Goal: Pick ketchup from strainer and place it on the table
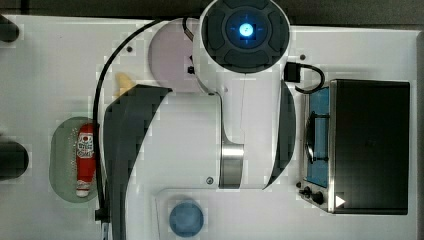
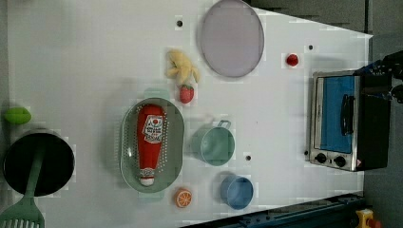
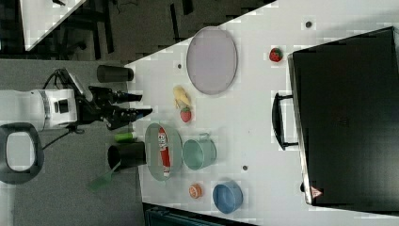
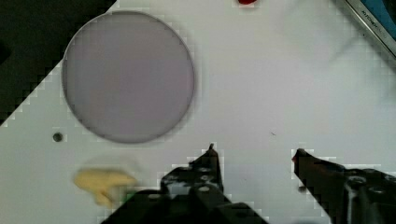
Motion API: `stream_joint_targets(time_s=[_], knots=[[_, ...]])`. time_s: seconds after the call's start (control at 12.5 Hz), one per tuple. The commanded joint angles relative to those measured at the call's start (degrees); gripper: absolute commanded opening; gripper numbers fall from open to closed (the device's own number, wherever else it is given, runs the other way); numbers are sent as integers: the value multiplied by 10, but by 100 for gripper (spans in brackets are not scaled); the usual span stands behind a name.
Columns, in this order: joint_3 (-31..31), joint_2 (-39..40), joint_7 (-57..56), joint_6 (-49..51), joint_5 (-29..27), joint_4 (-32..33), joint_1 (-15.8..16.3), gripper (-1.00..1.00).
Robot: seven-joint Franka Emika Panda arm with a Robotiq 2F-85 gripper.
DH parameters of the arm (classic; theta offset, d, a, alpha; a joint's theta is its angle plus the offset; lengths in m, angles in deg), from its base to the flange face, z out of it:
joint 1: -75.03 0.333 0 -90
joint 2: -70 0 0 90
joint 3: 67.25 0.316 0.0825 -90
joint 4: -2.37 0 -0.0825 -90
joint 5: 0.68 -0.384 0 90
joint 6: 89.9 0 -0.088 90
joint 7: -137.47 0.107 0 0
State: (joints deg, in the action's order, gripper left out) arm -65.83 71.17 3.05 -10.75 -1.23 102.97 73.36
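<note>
Top view: glossy red plastic ketchup (image 1: 85,159) lying lengthwise in the pale green perforated oval strainer (image 1: 60,160) at the top view's left, white cap toward the near edge, partly beside the bulky white arm; nothing lifted yet, whole pick and place apparently left to do. Left view: same bottle resting along the strainer's length, round green cup (image 2: 216,145) just beside on the left view's right, matte white surface (image 2: 85,57) all around. Right view: black claw (image 3: 141,105) held well apart from the strainer, empty. Wrist view: claw parted fairly wide, gripping nothing, over bare surface near a smooth lavender plate (image 4: 128,77).
</note>
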Motion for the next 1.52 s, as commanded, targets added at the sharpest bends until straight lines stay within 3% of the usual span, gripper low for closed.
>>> stream_joint_targets(time_s=[0.08, 0.24, 1.12, 1.52], knots=[[61, -139, 32, 89, -7, 79, -55, 58], [81, -133, 32, 75, -11, 79, -50, 99], [364, -6, 32, -64, -13, 85, -25, 100], [440, 69, 32, -195, 12, 151, -20, 100]])
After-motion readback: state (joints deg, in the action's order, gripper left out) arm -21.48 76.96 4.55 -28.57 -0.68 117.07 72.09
